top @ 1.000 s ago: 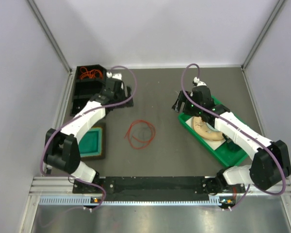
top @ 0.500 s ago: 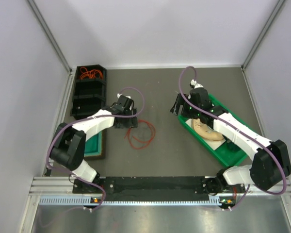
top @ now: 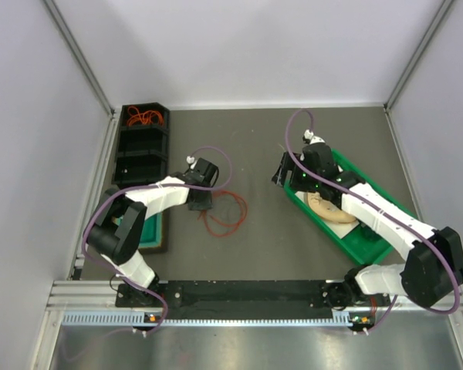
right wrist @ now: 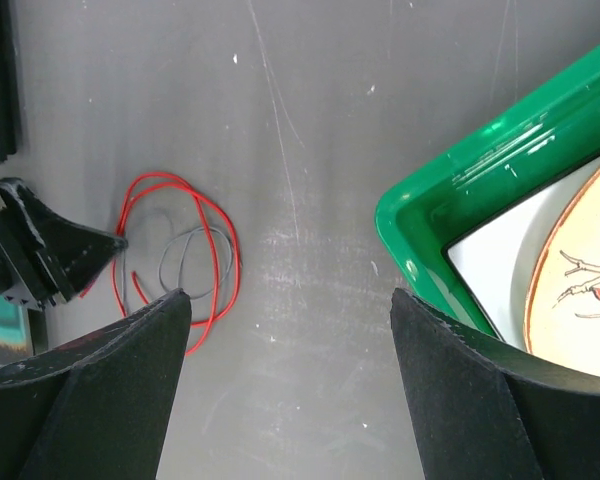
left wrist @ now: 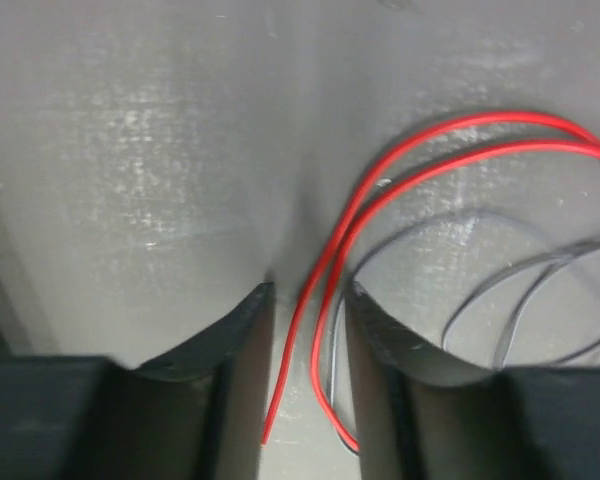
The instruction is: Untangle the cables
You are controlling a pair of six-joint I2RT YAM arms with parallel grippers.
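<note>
The cables lie in a loose loop on the grey table: a red cable point(top: 245, 210) and a thin dark cable point(left wrist: 475, 214) inside it. My left gripper point(top: 200, 202) is down at the loop's left edge. In the left wrist view its jaws point(left wrist: 310, 290) stand narrowly apart, with two red strands point(left wrist: 480, 120) and a dark strand running between the fingers point(left wrist: 242, 325), not pinched. My right gripper point(top: 282, 173) hovers to the right of the loop, open wide and empty point(right wrist: 288, 295). From there the red cable point(right wrist: 236, 268) shows at the left.
Black bins point(top: 143, 146) stand at the back left, the farthest one holding more orange-red cables point(top: 144, 117). A teal block point(top: 150, 225) lies beside the left arm. A green tray point(top: 370, 245) with a plate point(top: 329, 208) sits under the right arm.
My left arm swung from beside the black bins down to the loop's left edge, and its jaws narrowed around the strands. The right gripper shifted slightly toward the near side.
</note>
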